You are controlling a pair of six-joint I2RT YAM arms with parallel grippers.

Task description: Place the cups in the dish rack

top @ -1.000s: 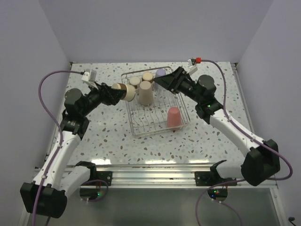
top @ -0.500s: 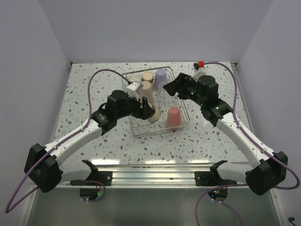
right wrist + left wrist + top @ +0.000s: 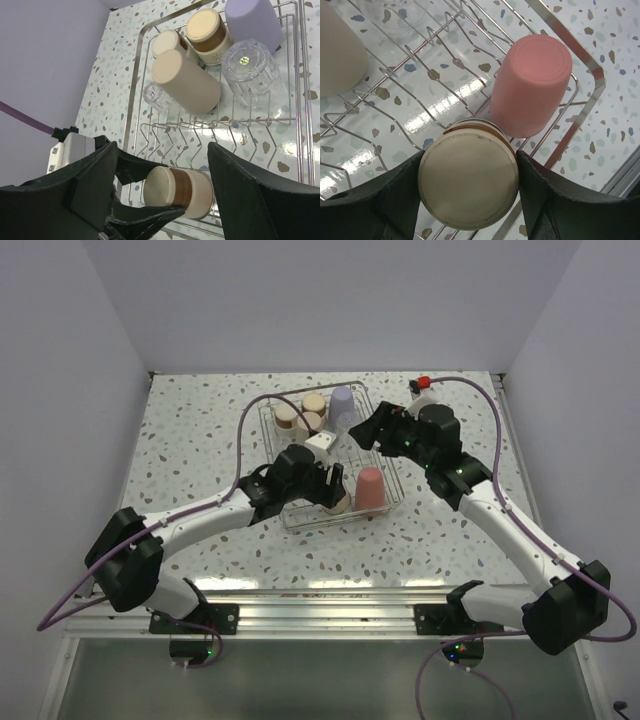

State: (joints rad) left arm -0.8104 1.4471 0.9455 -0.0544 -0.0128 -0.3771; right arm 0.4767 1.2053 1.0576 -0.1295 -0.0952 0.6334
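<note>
Left gripper point(image 3: 468, 190): pinching a tan-based cup point(image 3: 180, 192), sideways over the dish rack's point(image 3: 142, 75) near wires, lower centre, beside the salmon-pink cup point(image 3: 532, 82). Right gripper point(image 3: 358, 430): spread, empty. Already racked, upper frame: beige tumbler point(image 3: 185, 80), lavender cup point(image 3: 252, 20), glasses point(image 3: 249, 67); seemingly only this release remains.

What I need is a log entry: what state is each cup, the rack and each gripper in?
dish rack: partly loaded
left gripper: shut on held cup
held cup: gripped, over dish rack's near end
right gripper: open, empty
salmon-pink cup: base up, racked
beige tumbler: base up, racked
lavender cup: base up, racked
large glass: base up, racked
small glass: racked, which end up unclear
tan-based cups: base up, racked
</note>
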